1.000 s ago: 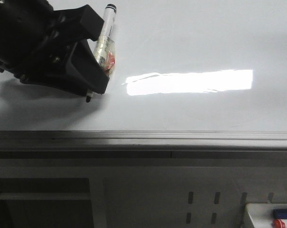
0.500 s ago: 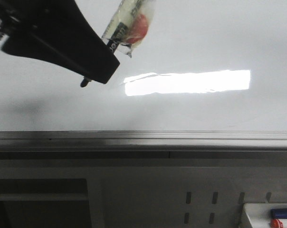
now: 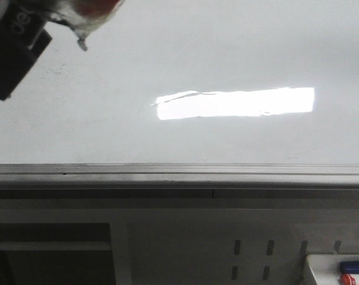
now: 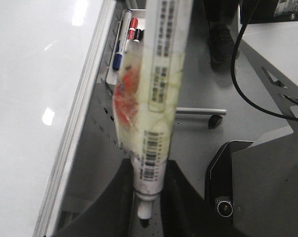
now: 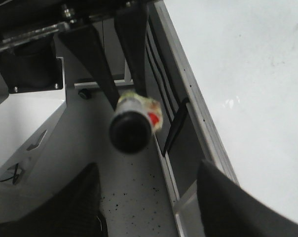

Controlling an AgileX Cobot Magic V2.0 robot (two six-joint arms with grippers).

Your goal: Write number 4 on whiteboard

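Observation:
The whiteboard (image 3: 227, 47) is a glossy pale board with a grey edge rail (image 3: 179, 172). It also shows in the left wrist view (image 4: 30, 98) and the right wrist view (image 5: 247, 74). No number 4 shows on it in any view. My left gripper (image 3: 16, 56) sits at the top left corner of the front view. It is shut on a marker pen (image 4: 159, 89) wrapped in yellowish tape with a red patch, tip between the jaws (image 4: 146, 197). The pen's black rear cap (image 5: 131, 129) faces my right gripper (image 5: 149, 197), which is open and empty, off the board's edge.
A bright window reflection (image 3: 236, 103) lies across the board. A white tray (image 3: 340, 270) with red and blue markers hangs below the rail at the lower right; it also shows in the left wrist view (image 4: 127, 37). A black cable (image 4: 247, 94) runs over the floor.
My left gripper has lifted up and to the left with the marker, mostly leaving the front view. The pen tip is no longer near the board surface.

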